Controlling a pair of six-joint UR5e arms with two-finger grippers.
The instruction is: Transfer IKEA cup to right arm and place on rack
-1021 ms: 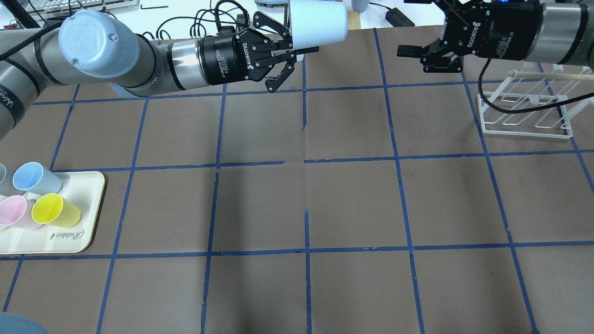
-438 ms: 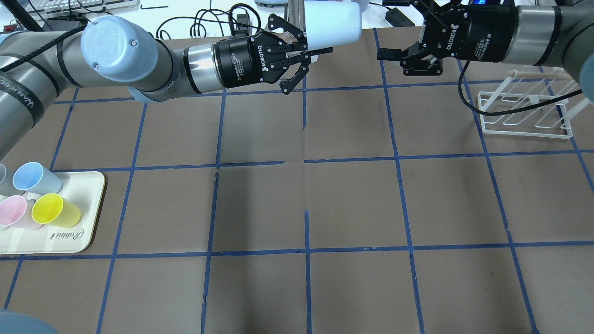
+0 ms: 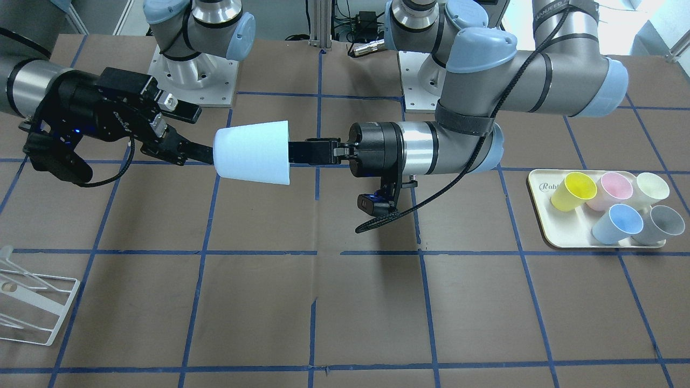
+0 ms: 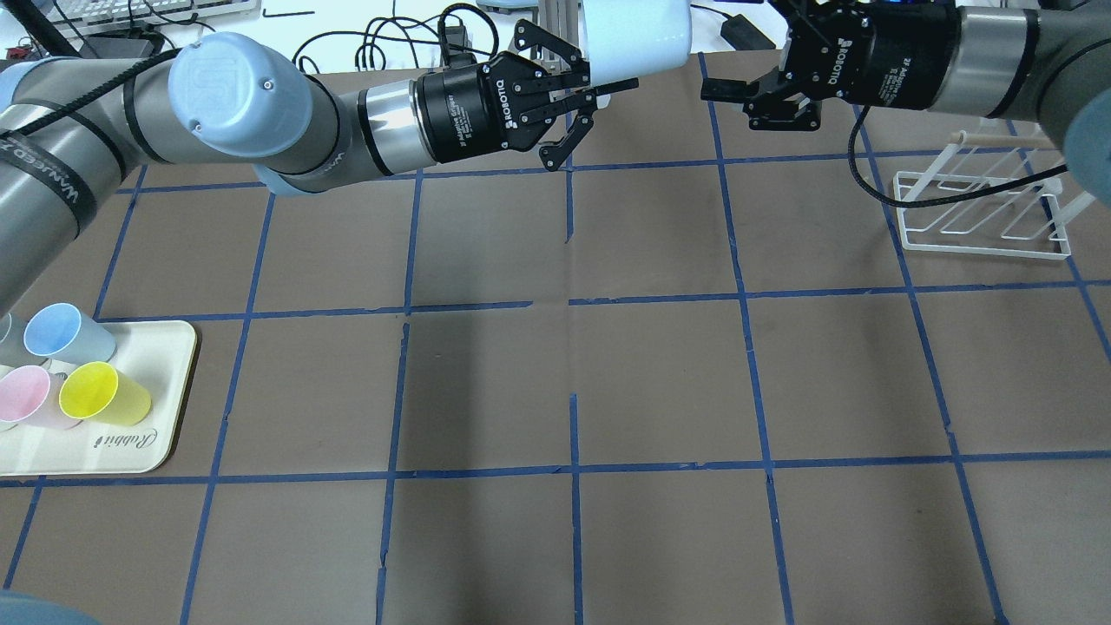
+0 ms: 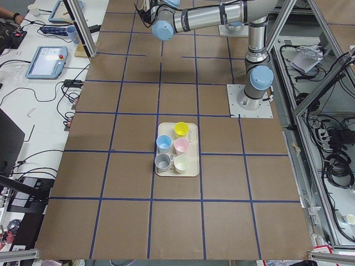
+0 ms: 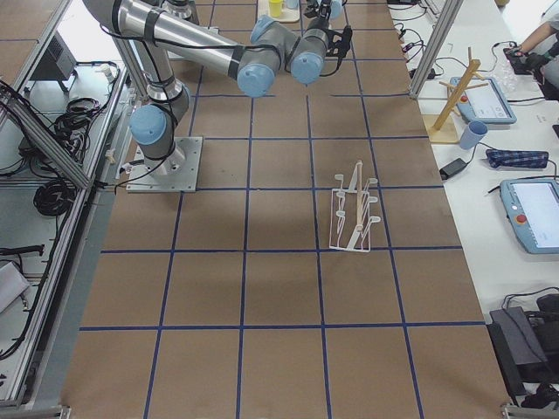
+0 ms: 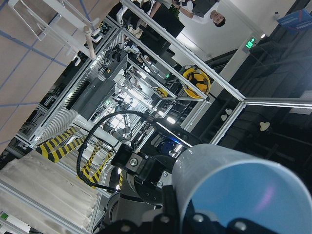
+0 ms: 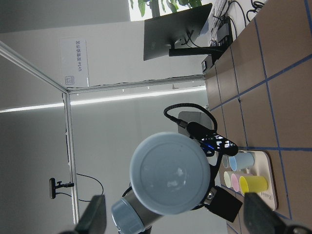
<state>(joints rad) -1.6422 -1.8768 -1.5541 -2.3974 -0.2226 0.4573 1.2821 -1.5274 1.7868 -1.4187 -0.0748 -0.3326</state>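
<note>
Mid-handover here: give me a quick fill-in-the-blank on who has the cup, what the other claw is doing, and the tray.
The IKEA cup is held off the table by the robot's ____ arm. The right claw, at the cup's base, stands ____. The tray holds ____ cups.
Missing words: left; open; five.
</note>
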